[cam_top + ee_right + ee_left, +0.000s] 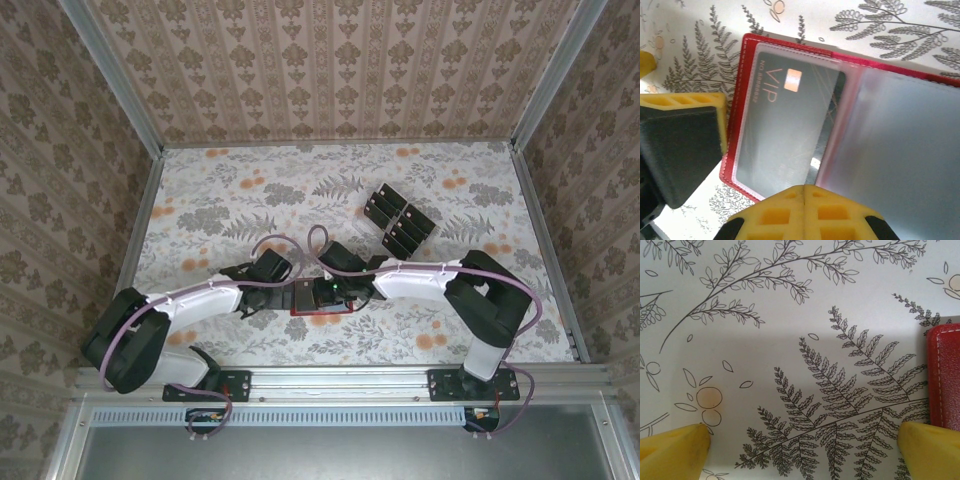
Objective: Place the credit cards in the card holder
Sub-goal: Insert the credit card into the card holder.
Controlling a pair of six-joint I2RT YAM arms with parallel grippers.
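The red card holder (742,80) lies open on the floral table, its red edge (318,311) showing between the two arms. A black credit card (785,125) marked VIP sits mostly inside the holder's left clear sleeve. My right gripper (804,192) is shut, and the card's lower right corner runs into the seam between its fingers. My left gripper (802,452) is open over bare table, with its right fingertip (930,452) at the holder's red edge (944,375). Several more black credit cards (400,220) stand grouped further back on the right.
The left gripper's yellow and black finger (682,145) stands close beside the holder's left side. Patterned walls and metal rails (140,240) close off the table on three sides. Both arms (430,280) reach in towards the middle from the near edge.
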